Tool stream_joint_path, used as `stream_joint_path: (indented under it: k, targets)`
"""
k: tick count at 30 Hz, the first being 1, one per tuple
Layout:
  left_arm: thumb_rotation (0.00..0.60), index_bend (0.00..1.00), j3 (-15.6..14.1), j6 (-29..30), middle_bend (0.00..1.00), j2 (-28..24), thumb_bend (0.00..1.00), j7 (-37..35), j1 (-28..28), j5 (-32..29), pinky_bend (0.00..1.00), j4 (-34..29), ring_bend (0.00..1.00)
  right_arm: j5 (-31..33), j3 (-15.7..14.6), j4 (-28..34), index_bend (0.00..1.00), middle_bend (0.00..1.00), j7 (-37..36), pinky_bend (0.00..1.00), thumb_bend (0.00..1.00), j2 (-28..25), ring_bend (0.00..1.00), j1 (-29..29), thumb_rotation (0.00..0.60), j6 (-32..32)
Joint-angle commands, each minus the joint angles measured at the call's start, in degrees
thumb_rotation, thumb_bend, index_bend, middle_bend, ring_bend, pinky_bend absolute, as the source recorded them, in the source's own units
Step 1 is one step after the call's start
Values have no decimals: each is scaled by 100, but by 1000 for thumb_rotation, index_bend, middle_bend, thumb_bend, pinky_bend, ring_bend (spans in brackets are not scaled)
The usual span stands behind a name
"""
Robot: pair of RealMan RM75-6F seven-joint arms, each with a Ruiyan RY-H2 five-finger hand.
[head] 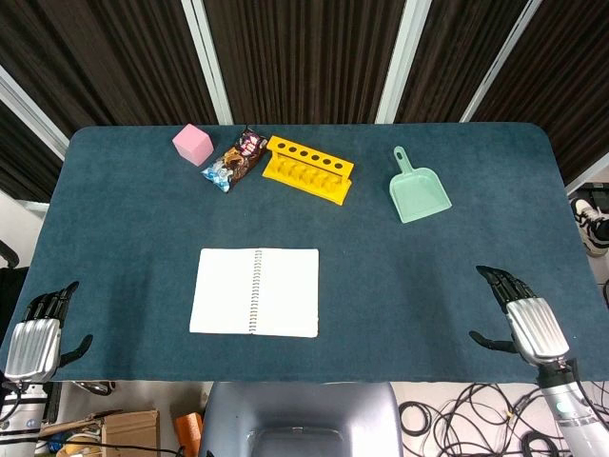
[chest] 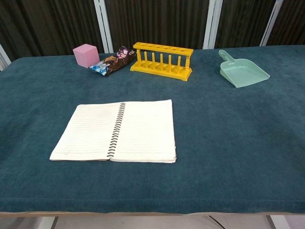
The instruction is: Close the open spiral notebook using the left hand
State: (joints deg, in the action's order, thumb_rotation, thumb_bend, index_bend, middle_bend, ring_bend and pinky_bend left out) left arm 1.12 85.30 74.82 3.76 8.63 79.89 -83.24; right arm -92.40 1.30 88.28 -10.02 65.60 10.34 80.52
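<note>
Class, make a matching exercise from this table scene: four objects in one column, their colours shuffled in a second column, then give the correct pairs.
Objects:
1. cube
2. test tube rack
3. dustpan
4. spiral notebook

Colours:
A. yellow
B. white
C. pink
D. mint green

Pairs: 1-C, 2-A, 3-D, 4-B

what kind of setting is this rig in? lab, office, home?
Most likely a robotics lab or data-collection bench. A table covered in teal cloth holds unrelated props: an open notebook, a yellow test tube rack and a green dustpan. Loose cables lie on the floor, and dark panels form the backdrop.
</note>
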Motion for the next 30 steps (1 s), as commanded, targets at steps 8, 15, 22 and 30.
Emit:
stream_joint_path:
  k: [8,15,22,30]
  targets:
    - [600,142,135,-504,216,242,340,396,756,813,184,499,175,-84,-14,123,48,105,69,229,0,-108,90,-7,600,103]
    - [600,128,265,-1229,226,667,378,226,1751,1450,209,1267,186,-103,-37,279,49,105,173,229,0,-185,90,-60,600,195]
    - [600,94,243,-1946,221,1594,277,-476,2566,1664,214,2410,182,-89,-76,341,48,105,222,229,0,-209,90,-120,600,239]
    - [600,81,109,-2431,220,2334,274,-1158,2865,1500,218,3602,181,-88,-107,474,49,105,336,229,0,-294,90,-211,600,337]
